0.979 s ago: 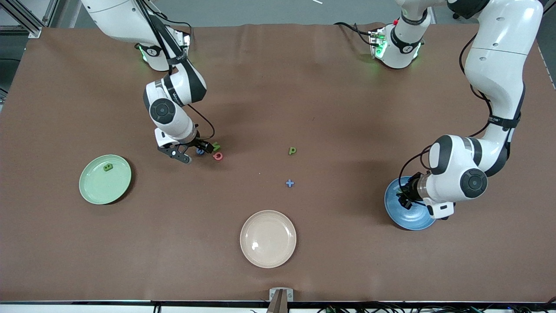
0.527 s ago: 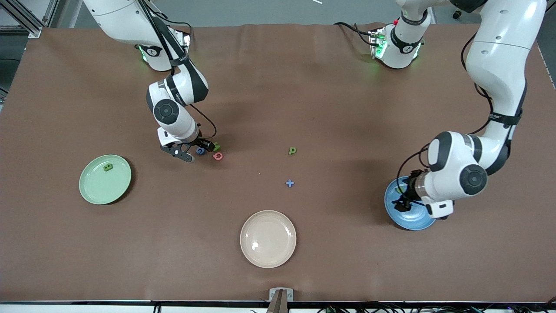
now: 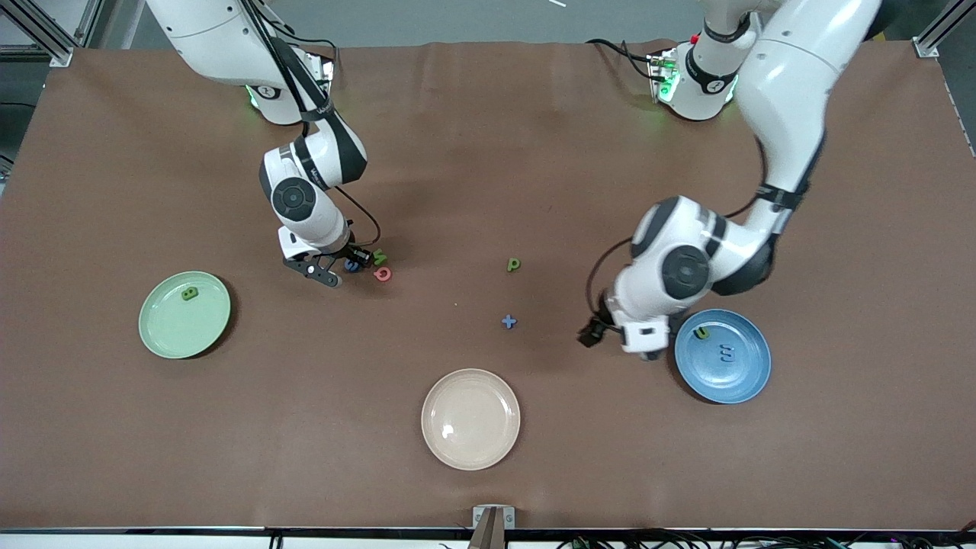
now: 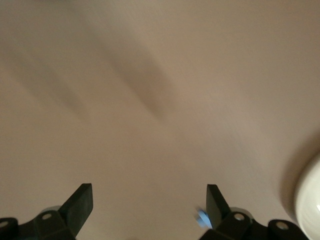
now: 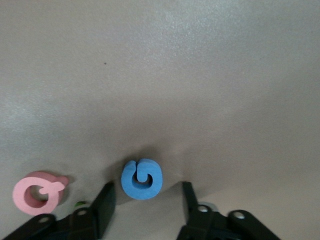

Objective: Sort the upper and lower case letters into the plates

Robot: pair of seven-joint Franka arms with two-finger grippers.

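The pale green plate [image 3: 184,314] holds one green letter [image 3: 190,293]. In the blue plate [image 3: 743,374] lie a green letter [image 3: 701,332] and a blue letter [image 3: 727,352]. My right gripper [image 3: 345,268] is low at a blue letter [image 3: 351,265] [image 5: 142,179]; its fingers [image 5: 105,207] flank the letter without touching it, so the right gripper [image 5: 146,207] is open. Beside it lie a pink letter [image 5: 39,192] [image 3: 383,274] and a green letter [image 3: 379,259]. A green p [image 3: 513,264] lies mid-table. My left gripper [image 3: 591,335] [image 4: 147,202] hangs open and empty over bare table beside the blue plate.
A cream-beige plate [image 3: 470,418] sits empty near the front camera, its rim [image 4: 310,200] showing in the left wrist view. A small blue plus sign [image 3: 508,322] lies between the green p and that plate. Brown mat covers the table.
The left gripper opened over the blue plate, left the green letter there, and swung toward the table's middle. The right gripper's fingers have narrowed around the blue letter.
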